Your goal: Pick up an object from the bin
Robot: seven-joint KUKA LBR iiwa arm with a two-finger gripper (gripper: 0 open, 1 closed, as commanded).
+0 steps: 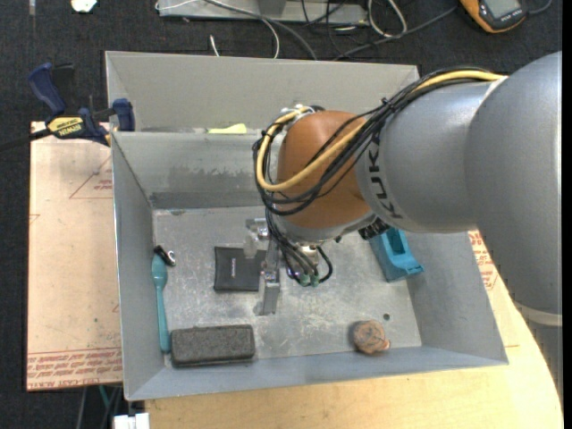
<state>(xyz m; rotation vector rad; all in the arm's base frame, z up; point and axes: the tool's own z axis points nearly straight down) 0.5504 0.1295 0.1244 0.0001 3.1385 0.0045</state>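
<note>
- Camera view: gripper (268, 290) just right of the flat black square (235, 268); open or clenched, I cannot tell.
- Square seems light, stiff, thin: pinch its edges.

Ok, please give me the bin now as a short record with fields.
bin: grey metal
gripper: low over the middle, by the right edge of a black flat square
left wall: teal spoon
front left: dark grey rectangular block
front right: brown round lump
right: blue plastic piece beside the arm
</note>
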